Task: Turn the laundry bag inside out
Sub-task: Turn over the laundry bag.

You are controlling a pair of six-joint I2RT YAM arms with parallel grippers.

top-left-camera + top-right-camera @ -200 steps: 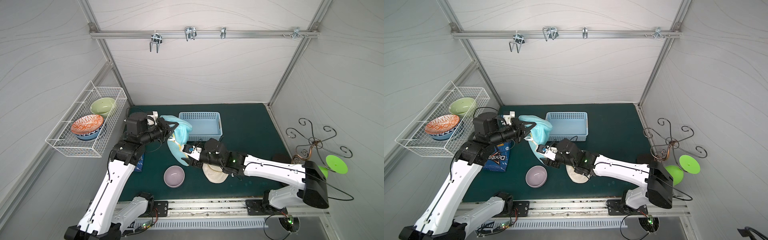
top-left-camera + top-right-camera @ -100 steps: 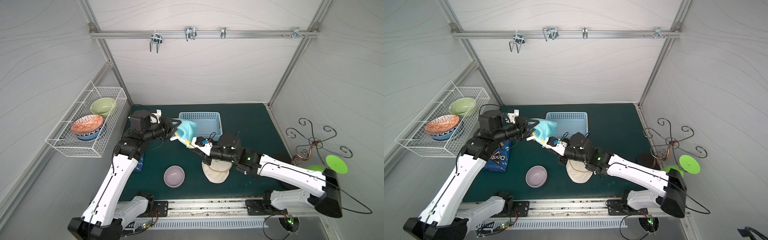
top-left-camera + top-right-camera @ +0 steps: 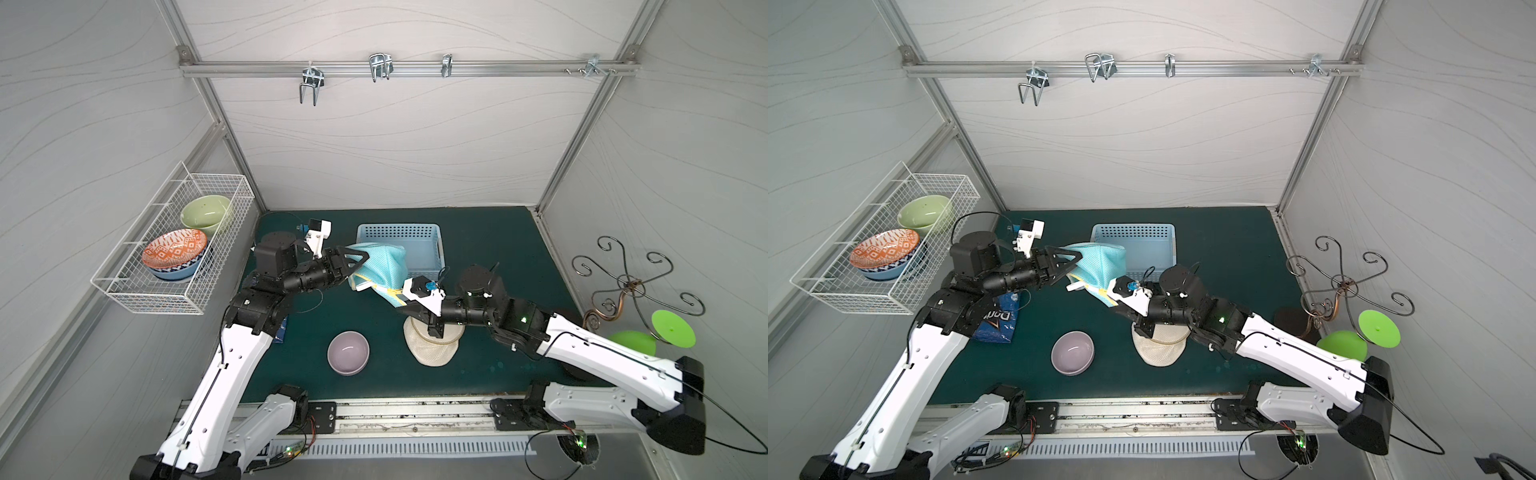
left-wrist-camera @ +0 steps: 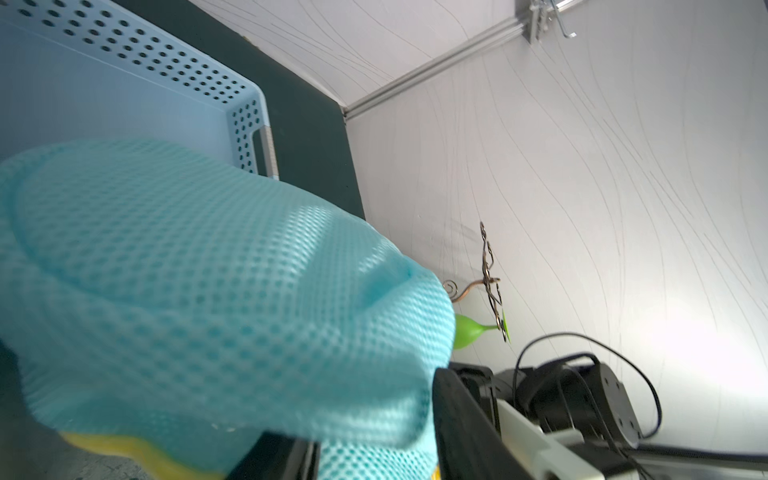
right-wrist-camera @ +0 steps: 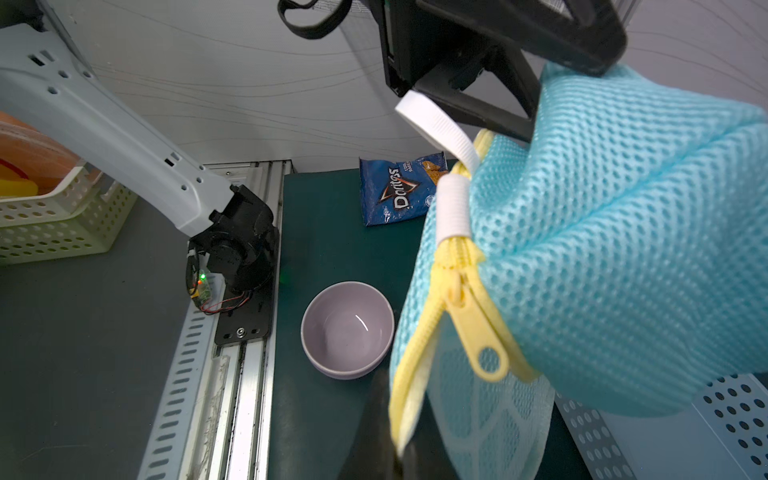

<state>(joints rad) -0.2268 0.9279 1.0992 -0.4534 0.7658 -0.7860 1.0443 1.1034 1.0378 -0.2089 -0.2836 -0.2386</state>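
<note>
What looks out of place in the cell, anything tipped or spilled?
The green goblet lies tipped on its side by the right wall, beside the wire stand. A Doritos bag lies flat on the mat, partly under the left arm. No spill is visible.

lilac bowl (image 3: 348, 353) upright | blue basket (image 3: 399, 233) rearward | chip bag (image 3: 998, 321), seemingly flat

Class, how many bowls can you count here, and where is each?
4. In the wire basket: a green bowl, and an orange patterned bowl stacked on a blue bowl. A lavender bowl stands on the green mat. Others could be hidden under the stack.
</note>
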